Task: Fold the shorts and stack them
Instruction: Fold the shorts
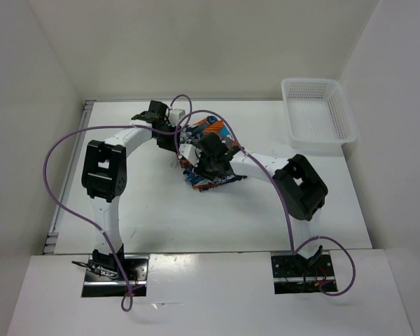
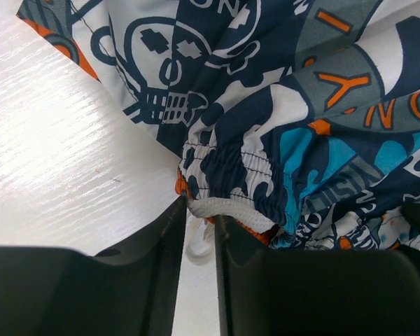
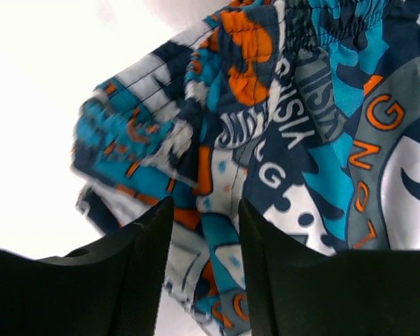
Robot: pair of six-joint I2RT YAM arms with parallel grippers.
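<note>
The shorts (image 1: 211,129), printed in teal, orange, white and black, lie bunched at the middle of the table, partly hidden under both wrists. In the left wrist view they (image 2: 301,119) fill the upper frame, gathered waistband nearest. My left gripper (image 2: 199,207) is nearly shut at the waistband edge, with the white drawstring (image 2: 227,210) pinched across its tips; from above it (image 1: 182,148) sits at the shorts' left side. My right gripper (image 3: 205,210) is open, with crumpled cloth (image 3: 301,140) lying between and beyond its fingers; from above it (image 1: 213,162) is over the shorts' near part.
A white plastic mesh basket (image 1: 339,115) stands at the back right of the white table (image 1: 147,210). White walls close in the back and both sides. Purple cables loop over both arms.
</note>
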